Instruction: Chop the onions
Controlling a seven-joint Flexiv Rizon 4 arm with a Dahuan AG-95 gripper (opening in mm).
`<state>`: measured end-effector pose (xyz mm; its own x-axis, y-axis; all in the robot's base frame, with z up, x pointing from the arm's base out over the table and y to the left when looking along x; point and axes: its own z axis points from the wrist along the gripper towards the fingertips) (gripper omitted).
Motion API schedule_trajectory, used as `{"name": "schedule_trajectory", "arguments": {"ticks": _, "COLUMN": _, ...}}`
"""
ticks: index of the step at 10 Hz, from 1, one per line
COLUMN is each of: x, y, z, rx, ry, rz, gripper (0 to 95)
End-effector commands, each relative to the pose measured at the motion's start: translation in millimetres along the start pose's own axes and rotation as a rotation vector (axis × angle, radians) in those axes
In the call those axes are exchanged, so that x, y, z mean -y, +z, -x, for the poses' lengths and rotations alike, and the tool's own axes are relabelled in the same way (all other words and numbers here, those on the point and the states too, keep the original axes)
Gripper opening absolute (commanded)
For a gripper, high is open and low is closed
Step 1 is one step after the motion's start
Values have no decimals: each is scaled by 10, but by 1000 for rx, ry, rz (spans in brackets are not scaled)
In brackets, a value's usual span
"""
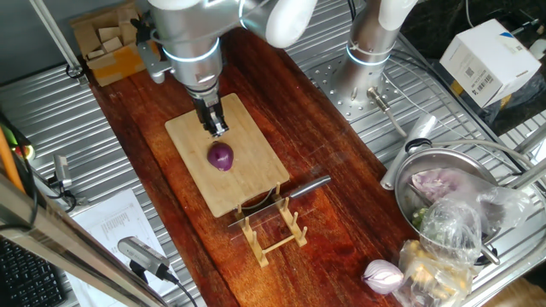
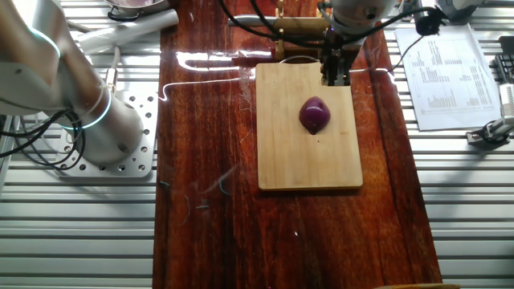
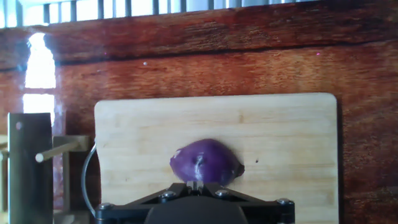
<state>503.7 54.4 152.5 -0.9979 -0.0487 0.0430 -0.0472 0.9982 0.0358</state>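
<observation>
The small dark purple onion (image 1: 221, 157) lies near the middle of the wooden cutting board (image 1: 192, 153). It also shows in the other fixed view (image 2: 314, 114) and in the hand view (image 3: 205, 162). My gripper (image 1: 216, 128) hangs over the board just beside the onion, apart from it, fingers together and empty. It also shows in the other fixed view (image 2: 336, 76) and at the bottom of the hand view (image 3: 196, 184). A knife (image 1: 294, 192) rests on a wooden rack (image 1: 275, 232) at the board's end.
A larger pale pink onion (image 1: 382, 274) lies by a metal bowl (image 1: 408, 200) holding bagged vegetables. A cardboard box of wood blocks (image 1: 111, 43) stands at the back. A second arm's base (image 2: 100, 120) and a paper sheet (image 2: 446, 68) flank the wooden tabletop.
</observation>
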Motion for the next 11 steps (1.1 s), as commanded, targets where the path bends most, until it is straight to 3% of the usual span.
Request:
{"name": "schedule_trajectory", "arguments": {"ticks": 1, "x": -185, "y": 31, "z": -16, "rx": -37, "ry": -146, "rz": 3, "gripper": 0}}
{"name": "schedule_trajectory", "arguments": {"ticks": 3, "x": -721, "y": 98, "z": -72, "rx": -32, "ry": -57, "rz": 0, "gripper": 0}}
{"name": "schedule_trajectory", "arguments": {"ticks": 4, "x": -881, "y": 101, "z": -83, "rx": -34, "ry": -14, "rz": -3, "gripper": 0}}
{"name": "schedule_trajectory", "arguments": {"ticks": 9, "x": -881, "y": 101, "z": -83, "rx": -33, "ry": -39, "rz": 13, "gripper": 0}}
{"name": "schedule_trajectory", "arguments": {"ticks": 11, "x": -926, "y": 77, "z": -131, "rx": 0, "ry": -6, "rz": 15, "gripper": 0}}
